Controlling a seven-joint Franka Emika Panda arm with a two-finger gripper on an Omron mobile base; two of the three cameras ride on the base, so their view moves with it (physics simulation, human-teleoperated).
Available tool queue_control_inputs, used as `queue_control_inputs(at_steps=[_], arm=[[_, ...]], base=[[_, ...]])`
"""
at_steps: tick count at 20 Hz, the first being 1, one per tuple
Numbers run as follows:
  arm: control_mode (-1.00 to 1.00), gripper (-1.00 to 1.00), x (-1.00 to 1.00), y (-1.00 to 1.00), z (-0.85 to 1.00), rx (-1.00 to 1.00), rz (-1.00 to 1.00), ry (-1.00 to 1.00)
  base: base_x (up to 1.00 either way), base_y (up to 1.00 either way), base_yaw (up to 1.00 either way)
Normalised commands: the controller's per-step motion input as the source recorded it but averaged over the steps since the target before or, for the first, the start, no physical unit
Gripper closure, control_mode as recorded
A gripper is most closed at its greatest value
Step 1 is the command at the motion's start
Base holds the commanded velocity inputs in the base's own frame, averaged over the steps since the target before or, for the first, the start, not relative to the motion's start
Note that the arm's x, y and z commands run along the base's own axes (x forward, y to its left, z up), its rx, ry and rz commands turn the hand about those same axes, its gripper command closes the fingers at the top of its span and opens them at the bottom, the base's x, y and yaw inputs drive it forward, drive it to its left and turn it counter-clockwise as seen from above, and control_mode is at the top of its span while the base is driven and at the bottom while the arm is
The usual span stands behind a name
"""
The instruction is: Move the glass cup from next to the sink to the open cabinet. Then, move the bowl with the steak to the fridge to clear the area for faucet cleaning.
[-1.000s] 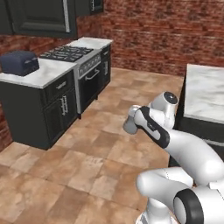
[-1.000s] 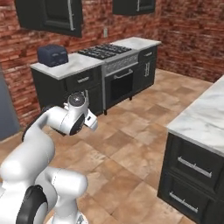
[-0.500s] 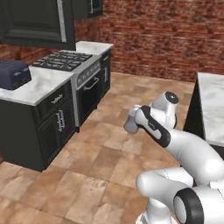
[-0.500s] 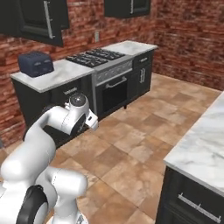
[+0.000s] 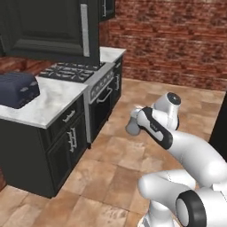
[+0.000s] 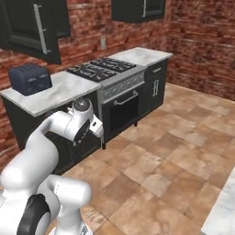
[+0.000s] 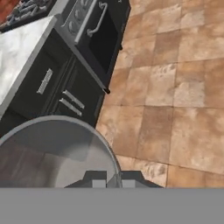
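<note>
Glass cup [image 7: 57,153] is in our grip, fingers [image 7: 99,183] pinched on its rim, carried low over the tile floor [image 5: 133,155] beside the stove [image 6: 103,69] and the marble tabletop [image 5: 48,99]. We read this as step 1 of 2, the transit leg to the open cabinet [image 5: 48,29], whose panelled door with the long bar handle [image 5: 84,29] hangs above that tabletop. Next we need to raise the cup to shelf height and clear the door edge before letting go; bowl and steak come after.
</note>
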Motion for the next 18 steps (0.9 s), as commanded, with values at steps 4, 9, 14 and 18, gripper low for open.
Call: queue_control_inputs(at_steps=[4,9,14,18], arm=[[1.00,1.00,0.00,0.00,0.00,0.00,0.00,0.00],[1.00,1.00,0.00,0.00,0.00,0.00,0.00,0.00],[1.00,1.00,0.00,0.00,0.00,0.00,0.00,0.00],[1.00,1.00,0.00,0.00,0.00,0.00,0.00,0.00]], base=[[1.00,0.03,-0.05],[1.00,0.00,-0.08],[1.00,0.00,-0.07],[1.00,0.02,-0.04]])
